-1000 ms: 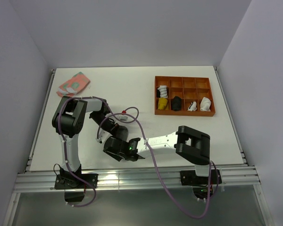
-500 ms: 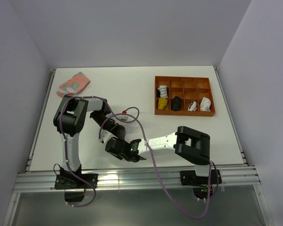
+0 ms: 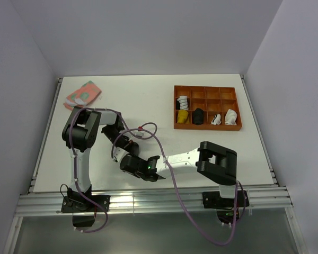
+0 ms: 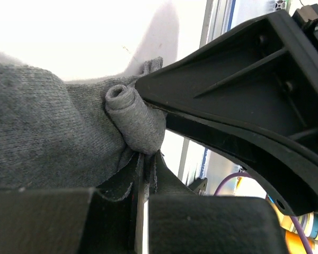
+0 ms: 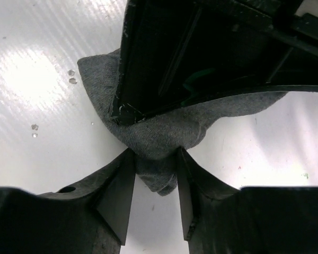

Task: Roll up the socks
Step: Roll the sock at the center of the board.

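The grey sock (image 5: 164, 129) lies bunched on the white table, close to its near edge. In the left wrist view one end of the grey sock (image 4: 37, 132) is rolled into a small tube (image 4: 137, 119). My left gripper (image 4: 144, 157) is shut, pinching a fold of fabric just below that tube. My right gripper (image 5: 155, 161) is closing on a hanging bunch of the same sock, with a finger (image 5: 119, 185) against each side. From above, the left gripper (image 3: 123, 150) and the right gripper (image 3: 126, 160) meet nose to nose and hide the sock.
An orange compartment tray (image 3: 206, 126) at the back right holds several rolled bundles, among them a yellow one (image 3: 183, 117), a black one (image 3: 198, 116) and a striped one (image 3: 183, 100). A pink and green pair (image 3: 83, 94) lies at the back left. A purple cable (image 3: 148, 129) loops over the table.
The right gripper's jaws have narrowed onto the sock bunch. Both grippers have barely moved, staying together.
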Controlling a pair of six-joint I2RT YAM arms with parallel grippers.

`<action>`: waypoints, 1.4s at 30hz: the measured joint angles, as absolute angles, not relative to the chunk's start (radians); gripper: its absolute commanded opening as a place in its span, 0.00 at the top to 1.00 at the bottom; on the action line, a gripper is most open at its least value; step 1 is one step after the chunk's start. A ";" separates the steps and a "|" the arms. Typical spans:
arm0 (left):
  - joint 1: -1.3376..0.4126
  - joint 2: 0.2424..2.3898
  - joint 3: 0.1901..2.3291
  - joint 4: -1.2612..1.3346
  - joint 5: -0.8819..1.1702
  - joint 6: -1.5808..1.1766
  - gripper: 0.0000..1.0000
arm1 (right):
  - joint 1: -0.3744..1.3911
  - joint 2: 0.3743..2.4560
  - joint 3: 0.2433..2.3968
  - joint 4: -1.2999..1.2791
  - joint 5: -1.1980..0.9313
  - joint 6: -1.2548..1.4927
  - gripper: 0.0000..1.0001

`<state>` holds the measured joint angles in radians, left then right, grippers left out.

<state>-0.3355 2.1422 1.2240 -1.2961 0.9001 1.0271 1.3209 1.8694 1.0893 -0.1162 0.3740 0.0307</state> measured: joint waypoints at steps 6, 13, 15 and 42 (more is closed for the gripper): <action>-0.339 2.146 1.231 -1.308 0.889 1.029 0.99 | 1.317 1.862 1.086 -0.117 0.309 0.004 0.96; -0.344 2.131 1.235 -1.275 0.871 0.940 0.95 | 1.307 1.856 1.110 -0.182 0.223 0.054 1.00; -0.346 2.103 1.228 -1.231 0.864 0.883 0.91 | 1.301 1.856 1.131 -0.218 0.199 0.088 1.00; -0.128 1.715 1.016 -0.504 0.823 0.453 0.77 | 0.958 1.859 1.251 -0.500 -0.383 0.336 1.00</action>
